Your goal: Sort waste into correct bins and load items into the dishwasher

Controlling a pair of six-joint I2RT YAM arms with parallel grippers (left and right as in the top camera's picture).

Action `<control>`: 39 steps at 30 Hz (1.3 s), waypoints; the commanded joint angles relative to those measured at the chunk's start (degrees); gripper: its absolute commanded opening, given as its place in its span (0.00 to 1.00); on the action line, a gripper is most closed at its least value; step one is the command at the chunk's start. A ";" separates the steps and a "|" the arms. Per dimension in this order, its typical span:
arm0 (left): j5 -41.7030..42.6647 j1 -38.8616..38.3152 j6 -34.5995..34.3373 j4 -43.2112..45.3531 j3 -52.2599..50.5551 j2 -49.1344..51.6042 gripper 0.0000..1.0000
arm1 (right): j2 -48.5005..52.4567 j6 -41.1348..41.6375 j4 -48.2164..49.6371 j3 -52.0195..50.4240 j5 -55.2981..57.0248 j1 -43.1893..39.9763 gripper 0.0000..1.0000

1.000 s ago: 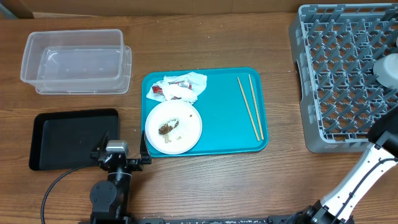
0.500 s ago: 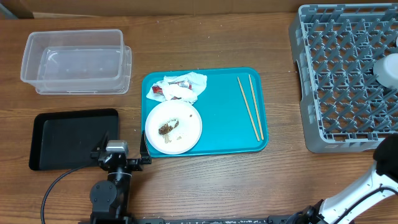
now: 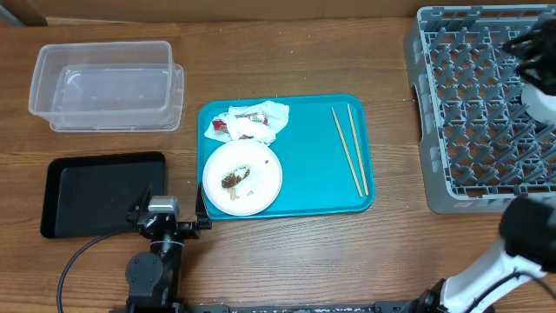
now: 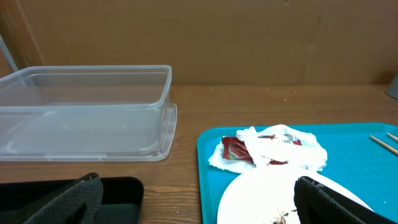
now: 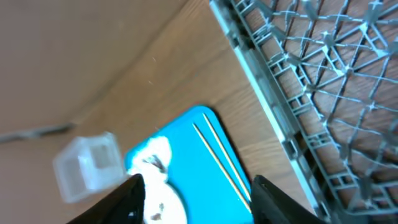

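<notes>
Lying on the right side of the teal tray [image 3: 308, 165], the chopsticks [image 3: 350, 149] run almost top to bottom in the overhead view, leaning slightly toward the lower right: 2 thin sticks side by side.

The dish rack [image 3: 473, 104] fills the right of that frame. The right gripper [image 5: 202, 202] shows overhead only as a dark blur in the upper right corner over the rack. From its own camera, its fingers stand partway apart with nothing between them. The sticks cross that frame's middle on a diagonal, their lower ends pointing toward the gap. I judge this arm the nearer one for the chopsticks, which lie left of the rack's edge.

The left gripper [image 3: 172, 209], at lower centre-left, is spread wide and empty, just beside the lower left rim of the plate [image 3: 261, 178]. The napkin [image 3: 261, 117] and wrapper [image 3: 221, 127] lie beyond it.

The right wrist view is tilted and smeared. A white dish [image 3: 543, 97] in the rack is cut off by the right edge. The brown lump [image 3: 233, 180] shows, but the grains are too small to make out.
</notes>
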 commanded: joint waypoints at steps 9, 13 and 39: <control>0.46 0.31 -0.35 0.11 -0.24 -0.61 1.00 | -14.12 -0.02 0.28 -19.91 17.92 24.33 1.00; 0.46 0.31 -0.35 0.11 -0.24 -0.59 1.00 | -14.01 -0.02 4.83 -31.69 17.92 30.18 0.92; 0.46 0.31 -0.35 0.11 -0.24 -0.61 1.00 | -1.38 -0.33 42.16 -59.10 33.81 44.57 0.82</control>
